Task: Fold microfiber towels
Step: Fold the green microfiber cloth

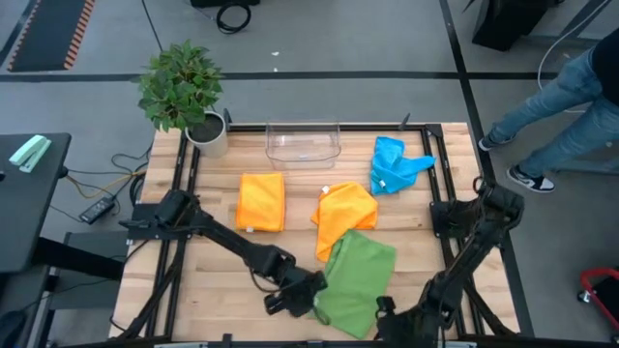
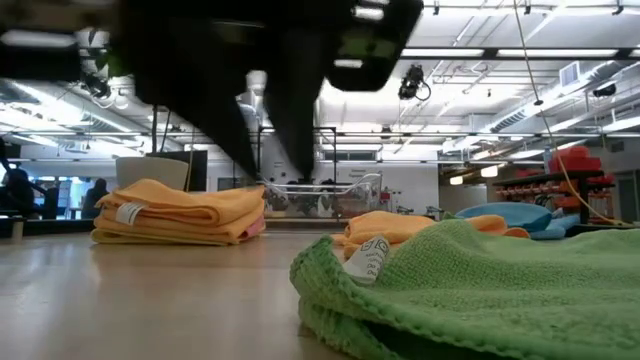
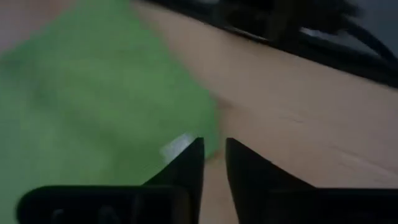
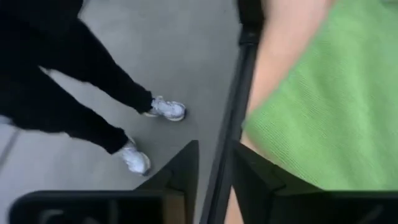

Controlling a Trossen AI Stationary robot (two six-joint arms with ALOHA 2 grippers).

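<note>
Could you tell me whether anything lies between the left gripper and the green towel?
Nothing visible does. The left gripper sits right at the near-left edge of the green towel, its fingers nearly closed beside the white tag, with bare table around.

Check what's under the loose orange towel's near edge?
The green towel is what overlaps there: its far corner appears to lie on the loose orange towel. Beneath the orange one only the table shows around it; anything under is covered.

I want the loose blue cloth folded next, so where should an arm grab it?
Probably the tapered flap of the crumpled blue microfiber towel pointing toward the table's right edge, approached from that side by the right tool. That flap lies thin and free, while the rest is bunched.
</note>
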